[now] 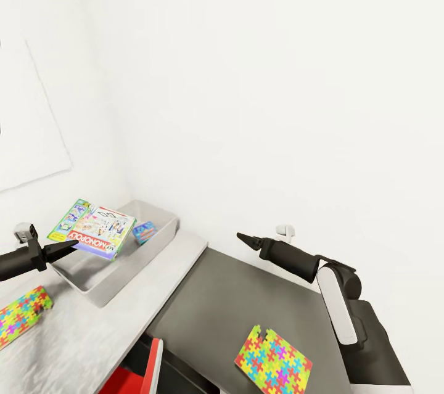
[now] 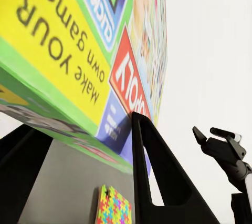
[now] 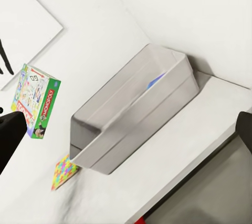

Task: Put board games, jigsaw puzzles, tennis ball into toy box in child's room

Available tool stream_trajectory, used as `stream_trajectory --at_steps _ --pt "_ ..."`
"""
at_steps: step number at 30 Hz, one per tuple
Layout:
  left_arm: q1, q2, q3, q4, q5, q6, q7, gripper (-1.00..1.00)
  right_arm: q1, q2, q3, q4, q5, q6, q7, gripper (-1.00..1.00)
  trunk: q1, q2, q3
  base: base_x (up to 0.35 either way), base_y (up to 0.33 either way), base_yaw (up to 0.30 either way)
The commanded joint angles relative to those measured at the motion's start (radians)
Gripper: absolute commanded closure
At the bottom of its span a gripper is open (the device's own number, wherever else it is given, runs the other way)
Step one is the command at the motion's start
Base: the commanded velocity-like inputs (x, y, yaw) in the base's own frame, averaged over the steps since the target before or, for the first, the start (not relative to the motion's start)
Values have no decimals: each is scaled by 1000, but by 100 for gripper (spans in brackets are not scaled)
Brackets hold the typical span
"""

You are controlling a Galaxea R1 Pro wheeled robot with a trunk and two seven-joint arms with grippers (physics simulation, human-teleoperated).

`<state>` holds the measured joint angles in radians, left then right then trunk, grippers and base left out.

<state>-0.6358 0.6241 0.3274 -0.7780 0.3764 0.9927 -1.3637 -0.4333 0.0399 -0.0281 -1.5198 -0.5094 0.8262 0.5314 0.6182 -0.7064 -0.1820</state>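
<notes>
The left gripper (image 1: 73,245) is holding a board game (image 1: 92,229), a bright box with "MONOPOLY" on it, by one edge. Its jaws are squeezing the box, and the box is hanging in the air over the near end of the toy box (image 1: 159,240). In the left wrist view the game (image 2: 89,50) is very close, with the words "make YOUR own game!" on a yellow part, and one black finger (image 2: 157,176) is pressing against it.

The toy box is sitting on the white desk (image 1: 142,301), close to the wall. A small blue game (image 1: 144,232) is lying inside it.

One jigsaw puzzle (image 1: 22,315) is lying flat on the desk, near the toy box. Another jigsaw puzzle (image 1: 273,360) is lying on the dark grey side unit (image 1: 246,295), well apart from the toy box.

The right gripper (image 1: 245,238) is hanging over the side unit and is holding nothing. Its tips are wide apart, so its jaws are standing open.

A bit of a red chair (image 1: 139,378) is peeking out under the desk.
</notes>
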Motion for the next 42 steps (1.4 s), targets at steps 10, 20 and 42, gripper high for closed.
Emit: stream_trajectory --at_steps 10,20,42 --pt "-1 0 1 0 4 9 -3 100 -1 1 -3 0 4 7 3 -100 0 -1 -2 61 0 0" --pt "-1 0 2 0 3 9 -3 100 -1 0 -4 2 8 6 -2 -100 0 -1 -2 1 0 0" --pt "-82 2 -4 16 -3 24 207 100 -1 0 -5 2 3 5 5 -100 0 -1 -6 0 0 0"
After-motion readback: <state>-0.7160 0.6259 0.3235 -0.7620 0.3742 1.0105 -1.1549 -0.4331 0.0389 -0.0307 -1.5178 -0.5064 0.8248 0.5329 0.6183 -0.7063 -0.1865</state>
